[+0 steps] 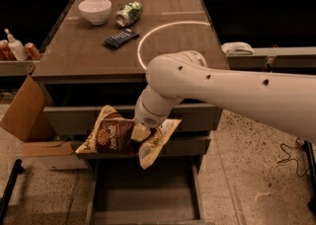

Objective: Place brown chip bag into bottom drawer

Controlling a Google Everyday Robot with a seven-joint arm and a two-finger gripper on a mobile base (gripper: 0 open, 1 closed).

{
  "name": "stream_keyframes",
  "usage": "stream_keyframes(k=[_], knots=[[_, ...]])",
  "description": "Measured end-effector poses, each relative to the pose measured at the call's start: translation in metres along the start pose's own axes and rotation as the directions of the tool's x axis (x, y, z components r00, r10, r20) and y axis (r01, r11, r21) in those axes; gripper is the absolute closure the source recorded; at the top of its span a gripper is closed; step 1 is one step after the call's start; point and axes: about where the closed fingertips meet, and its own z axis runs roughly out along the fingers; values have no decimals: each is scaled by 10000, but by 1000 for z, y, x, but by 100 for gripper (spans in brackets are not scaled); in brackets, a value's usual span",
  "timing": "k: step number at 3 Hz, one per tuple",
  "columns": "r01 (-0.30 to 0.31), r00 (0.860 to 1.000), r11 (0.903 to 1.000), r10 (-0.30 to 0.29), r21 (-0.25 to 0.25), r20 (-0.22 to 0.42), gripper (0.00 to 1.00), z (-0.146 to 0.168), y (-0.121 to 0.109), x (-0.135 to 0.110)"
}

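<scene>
The brown chip bag (114,137), dark brown with white "Sea Salt" lettering and pale yellow edges, hangs in front of the grey cabinet's upper drawers. My gripper (140,132) is shut on the bag's right part and holds it in the air. The bottom drawer (143,194) stands pulled open below, its flat grey floor bare. The bag is above the drawer's back left part. My white arm reaches in from the right and covers the gripper's base.
On the cabinet top (89,56) are a white bowl (95,10), a green crushed can (129,13) and a small dark blue packet (121,38). A cardboard box (27,115) stands at the left. Bottles (15,47) stand on a left shelf.
</scene>
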Motion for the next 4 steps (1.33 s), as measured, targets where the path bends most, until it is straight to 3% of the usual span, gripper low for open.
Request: stream_keyframes(k=[1,2,4], knots=[[1,10000,10000,-1,5,-3,100,0,0,0],[436,9986,9990,-438,-58,-300,100,11,8,0],[1552,9867,9878,-1557,-149,-462,100,34,55,6]])
